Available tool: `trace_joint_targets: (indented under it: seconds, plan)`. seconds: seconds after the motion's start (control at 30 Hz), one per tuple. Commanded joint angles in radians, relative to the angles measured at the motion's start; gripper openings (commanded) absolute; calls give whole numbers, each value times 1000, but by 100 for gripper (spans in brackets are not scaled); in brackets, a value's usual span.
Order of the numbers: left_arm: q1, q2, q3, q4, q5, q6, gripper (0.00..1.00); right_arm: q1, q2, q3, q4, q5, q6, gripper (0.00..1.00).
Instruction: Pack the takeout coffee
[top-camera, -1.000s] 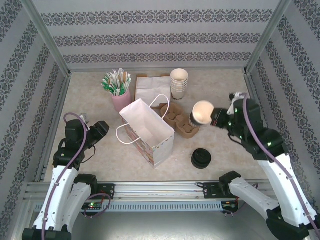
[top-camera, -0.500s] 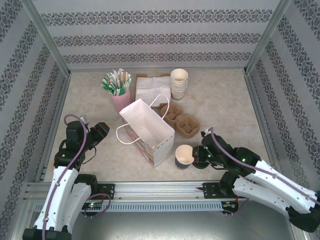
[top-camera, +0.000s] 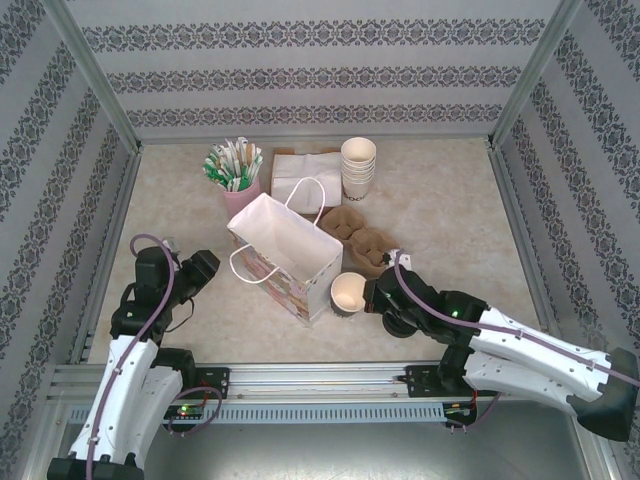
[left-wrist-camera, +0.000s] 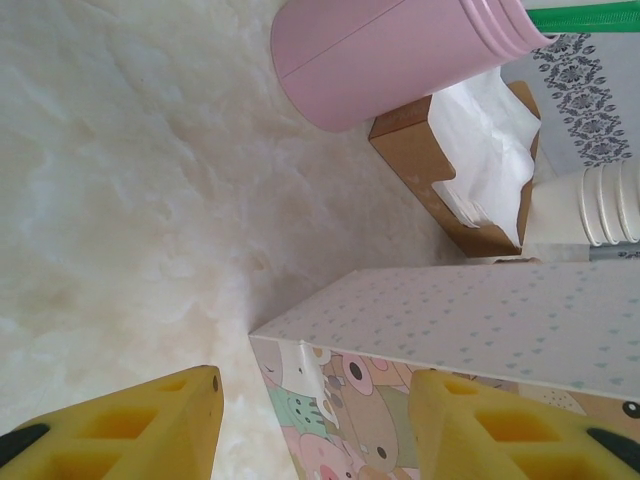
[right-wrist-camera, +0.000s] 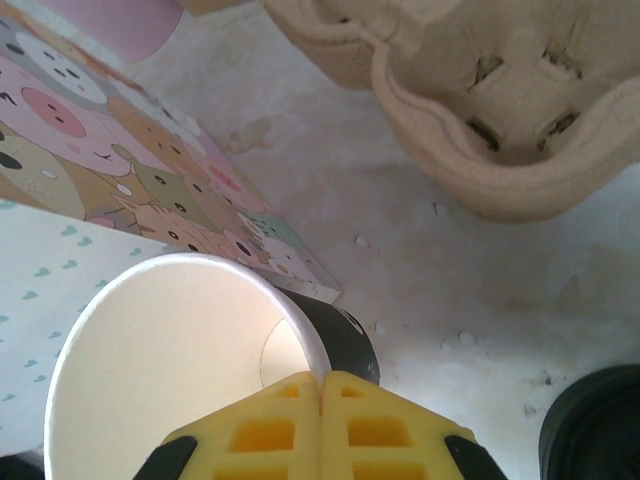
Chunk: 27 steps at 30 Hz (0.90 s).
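My right gripper (right-wrist-camera: 322, 385) is shut on the rim of a lidless cream paper cup (right-wrist-camera: 170, 350) with a dark lower wall, one finger inside and one outside. From above, this open cup (top-camera: 349, 292) sits against the near corner of the white cartoon-print paper bag (top-camera: 285, 250), with the right gripper (top-camera: 366, 296) just to its right. No cup with a black lid is in view. My left gripper (left-wrist-camera: 315, 420) is open with nothing in it, well above the table and facing the bag's printed side (left-wrist-camera: 370, 420). It sits left of the bag (top-camera: 200, 266).
A brown pulp cup carrier (top-camera: 365, 240) lies behind the cup. A pile of black lids (right-wrist-camera: 600, 425) is near my right wrist. At the back stand a stack of lidless cups (top-camera: 358, 165), a napkin box (top-camera: 300, 175) and a pink holder of sachets (top-camera: 241, 200).
My right arm swung from the back right down to the table front, then carried the lidless cup left against the bag. The bag shifted and turned leftward. The left arm barely moved.
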<state>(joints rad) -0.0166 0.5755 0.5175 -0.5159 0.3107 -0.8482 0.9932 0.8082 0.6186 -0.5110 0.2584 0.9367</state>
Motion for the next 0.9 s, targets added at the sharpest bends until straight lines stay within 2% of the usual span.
trace_joint_targets:
  seconds: [0.0,0.23,0.47,0.87]
  plan:
    - [7,-21,-17,6,9,-26,52,10,34,26,28,96,-27,0]
    - [7,-45,-19,-12,9,-23,52,10,75,68,-153,167,-10,0]
    - [8,-52,-21,-19,16,-26,53,10,58,14,-151,145,35,0]
    - [7,-52,-17,-22,19,-30,53,5,82,59,-249,157,70,37]
